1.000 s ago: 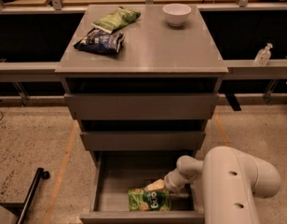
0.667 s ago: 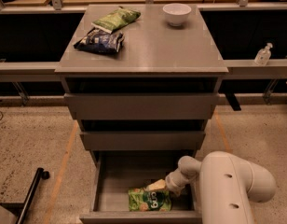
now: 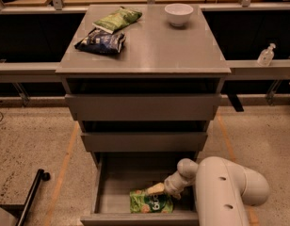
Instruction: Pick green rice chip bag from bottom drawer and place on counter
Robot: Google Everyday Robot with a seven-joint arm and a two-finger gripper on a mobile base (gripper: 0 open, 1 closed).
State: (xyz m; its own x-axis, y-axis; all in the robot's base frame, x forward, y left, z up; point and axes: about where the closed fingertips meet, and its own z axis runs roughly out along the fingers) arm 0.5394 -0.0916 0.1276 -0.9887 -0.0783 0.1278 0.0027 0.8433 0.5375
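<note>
The bottom drawer (image 3: 112,192) stands pulled open. The green rice chip bag (image 3: 149,203) lies flat on its floor, just behind the drawer's front and right of the drawer's middle. The gripper (image 3: 157,189) reaches down into the drawer from its right side and sits at the bag's far edge, seemingly touching it; whether it grasps the bag or is released, I cannot tell. The counter (image 3: 149,51) lies well above the drawer

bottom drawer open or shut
Open. The bottom drawer sticks out past the upper drawers, its inside exposed; the green rice chip bag lies in it, with the end effector at the bag.
</note>
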